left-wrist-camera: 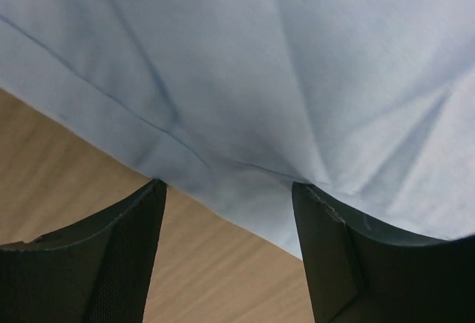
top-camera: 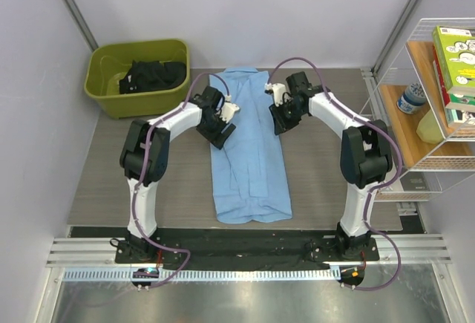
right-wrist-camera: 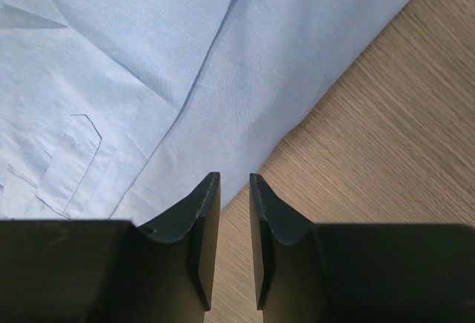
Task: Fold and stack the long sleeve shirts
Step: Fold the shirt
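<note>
Left claw [left-wrist-camera: 228, 189]: spread wide, fingertips at the side edge of the shirt [top-camera: 249, 167]. The cloth lies beneath the fingertips [left-wrist-camera: 315, 197]; not pinched as far as I can see. Right claw [right-wrist-camera: 234, 178]: fingers nearly pressed together with a thin gap, nothing in it, tips above bare desk [top-camera: 326, 182] just beside the shirt's edge.

Counts: 2 arms, 2 claws, 1 light blue shirt. It lies flat mid-desk as a long narrow strip between the two claws. 1 sleeve placket and cuff shows in the right wrist view. 1 green bin [top-camera: 137, 78] sits at the far left of the desk with dark cloth [top-camera: 152, 74] inside; how many pieces, can't tell. 1 wire shelf [top-camera: 438, 167] on the right holds books and a bottle and is cut off by the frame edge. The collar is hard to make out from above. Both wrist views show only part of the shirt.
</note>
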